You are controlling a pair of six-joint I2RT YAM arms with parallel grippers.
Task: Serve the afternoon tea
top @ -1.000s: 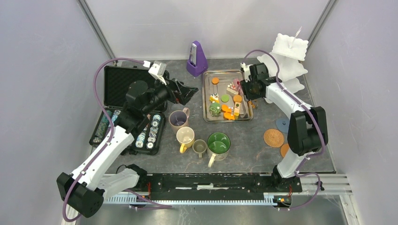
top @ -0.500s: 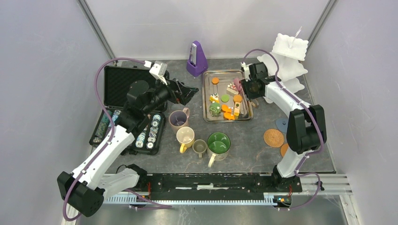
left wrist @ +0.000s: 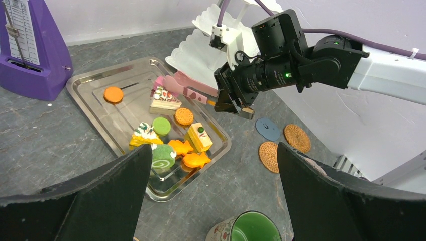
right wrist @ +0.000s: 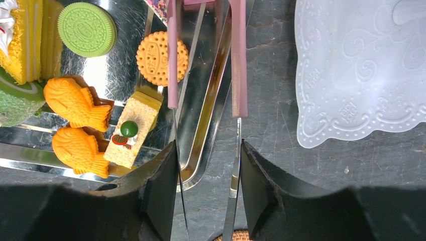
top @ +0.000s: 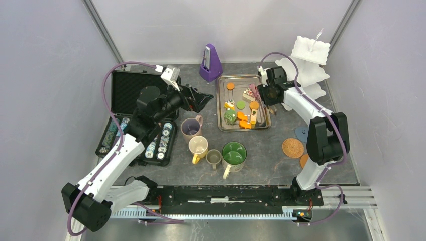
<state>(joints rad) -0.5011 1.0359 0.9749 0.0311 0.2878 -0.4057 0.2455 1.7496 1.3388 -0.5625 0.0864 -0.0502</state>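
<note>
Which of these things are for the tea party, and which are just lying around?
For the tea: small colourful toy pastries on the silver metal tray; mauve mug, yellow mug, olive mug, big green mug; round cork coasters; white three-tier stand; pink plastic tongs in the right gripper.
Just lying about: purple pyramid-shaped metronome; striped poker chips in the black case.

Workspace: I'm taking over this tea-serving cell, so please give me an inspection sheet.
Surface: dark table.
Job's things: pastries in tray; four mugs grouped in front; coasters at right; stand in far right corner.
Clutter: metronome at back; open chip case at left.
Grippers: left gripper open, empty; right gripper shut on tongs, straddling tray's rim.
Cables: purple cable along each arm, touching no items.
Surroundings: plain walls; nothing else seen.
</note>
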